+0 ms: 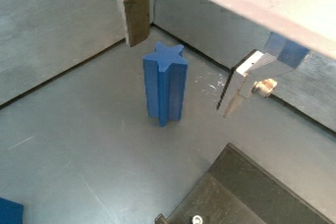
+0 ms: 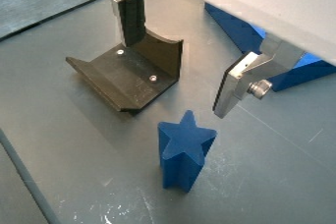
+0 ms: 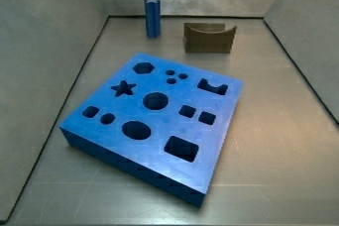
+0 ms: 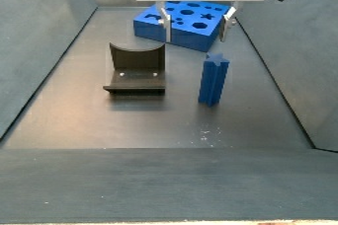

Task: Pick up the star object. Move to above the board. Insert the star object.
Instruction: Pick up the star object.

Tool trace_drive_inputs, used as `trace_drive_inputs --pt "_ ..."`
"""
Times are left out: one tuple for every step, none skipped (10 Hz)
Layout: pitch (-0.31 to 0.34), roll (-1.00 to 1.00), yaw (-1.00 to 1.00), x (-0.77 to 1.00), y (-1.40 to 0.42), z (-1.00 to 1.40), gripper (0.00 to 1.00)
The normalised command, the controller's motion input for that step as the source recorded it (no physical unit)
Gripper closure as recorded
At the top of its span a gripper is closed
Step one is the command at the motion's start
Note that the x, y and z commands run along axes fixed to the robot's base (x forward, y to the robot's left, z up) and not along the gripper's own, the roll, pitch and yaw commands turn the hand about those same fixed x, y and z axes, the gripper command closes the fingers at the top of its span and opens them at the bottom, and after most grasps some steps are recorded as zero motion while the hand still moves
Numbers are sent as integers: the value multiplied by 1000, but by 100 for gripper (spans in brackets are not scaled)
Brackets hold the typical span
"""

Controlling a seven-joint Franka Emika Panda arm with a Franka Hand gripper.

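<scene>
Blue board (image 3: pixel 146 121) fills the centre of a side view; the star object (image 3: pixel 153 18) stands upright at upper centre, untouched. Above it hangs the gripper (image 1: pixel 184 56), fingers apart and empty. Picking up is the step; next, lower astride the post and close.

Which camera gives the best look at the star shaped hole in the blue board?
A side view: the board fills it, star hole plainly seen from above. The other side view shows the board far off behind the claw. A wrist view catches only a board corner; neither shows the hole.
</scene>
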Motion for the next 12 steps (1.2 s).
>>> trace_drive_inputs --pt "-60 -129 0 -9 34 0 0" --pt "-194 -174 -9 -237 117 0 0" --pt "-149 -309 0 -126 200 103 0" --pt "-146 -163 -137 -546 309 -74 0" --pt "-6 0 -77 -131 0 0 0" --pt "0 0 0 0 49 0 0" --pt "-251 -71 491 -271 194 -660 0" --pt "-194 0 929 -17 257 -857 0" --pt "-129 -97 777 -63 260 -614 0" --pt "-97 -106 180 -6 0 -40 0" --pt "-6 0 0 0 0 -11 0" --pt "-174 11 0 -34 -86 -497 0"
